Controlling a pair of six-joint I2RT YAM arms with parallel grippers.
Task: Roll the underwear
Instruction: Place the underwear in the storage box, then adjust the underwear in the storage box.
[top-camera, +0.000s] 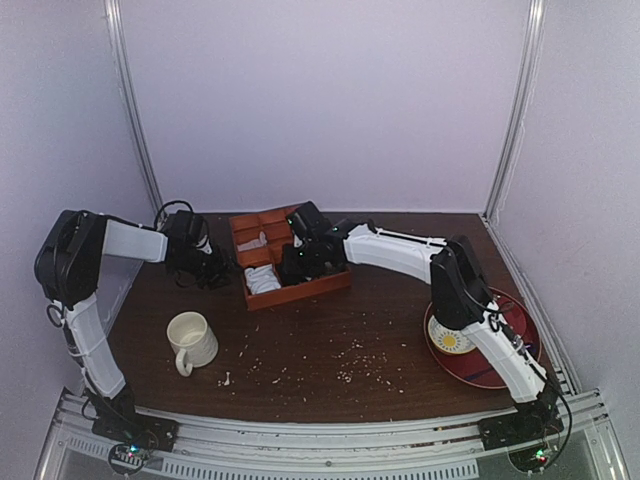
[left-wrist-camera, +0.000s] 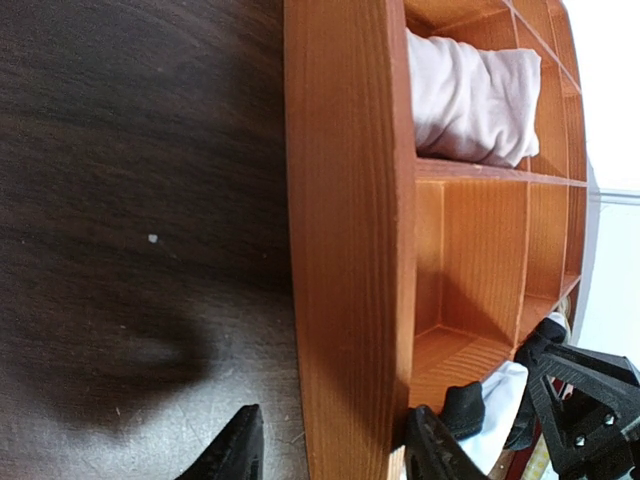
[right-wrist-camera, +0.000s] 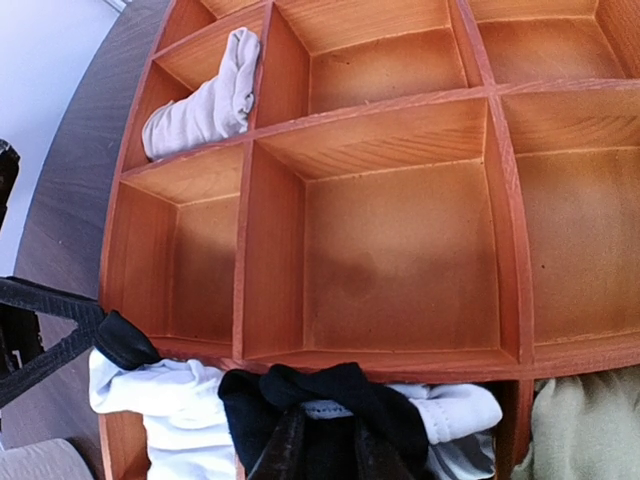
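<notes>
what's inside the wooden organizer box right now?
The wooden box holds a rolled pale cloth in a far cell, white cloth and black underwear in the near one under the right pincer, and an olive-beige cloth in the near right cell. Middle cells are bare.

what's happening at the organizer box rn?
Both arms work at the wooden compartment box. The right gripper is down in a near compartment, pinching the black underwear, which lies on white cloth. The left gripper is open, straddling the box's side wall. Most compartments are empty; one holds a rolled pale garment.
</notes>
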